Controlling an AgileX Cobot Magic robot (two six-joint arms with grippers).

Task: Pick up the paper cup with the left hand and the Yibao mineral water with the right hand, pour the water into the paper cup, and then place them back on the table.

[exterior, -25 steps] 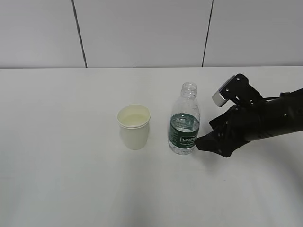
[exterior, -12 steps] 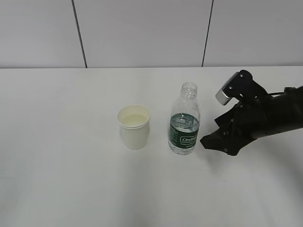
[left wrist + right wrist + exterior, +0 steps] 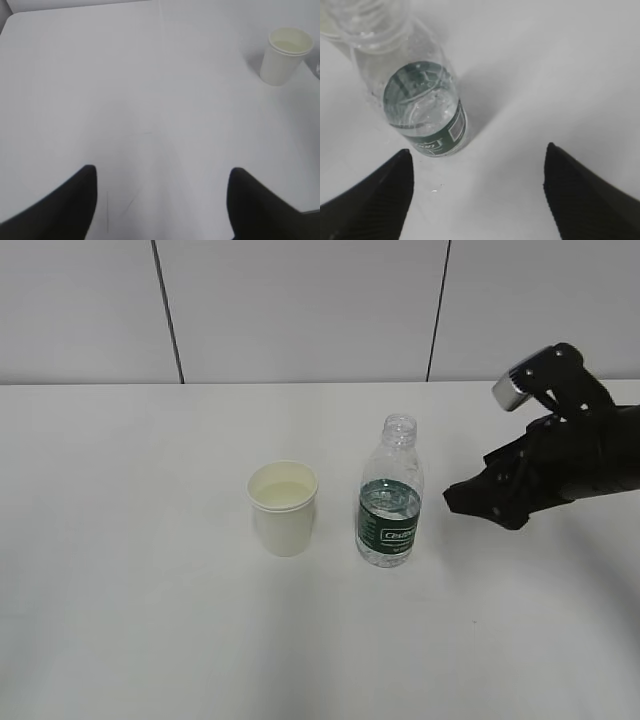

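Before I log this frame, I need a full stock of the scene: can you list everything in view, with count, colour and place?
paper cup: one, cream-white, upright on the table left of the bottle, apart from it; pale liquid inside.
Yibao mineral water: one, clear plastic with dark green label, capless, upright near the table's middle, water in its lower part.
table: one, white, fills the lower part of the exterior view.
wall: white panels with dark seams, behind the table.
right hand: one, black, open, right of the bottle and clear of it, holding nothing.
left hand: one, black, open over bare table, the cup far off at the upper right of its wrist view; not seen in the exterior view.
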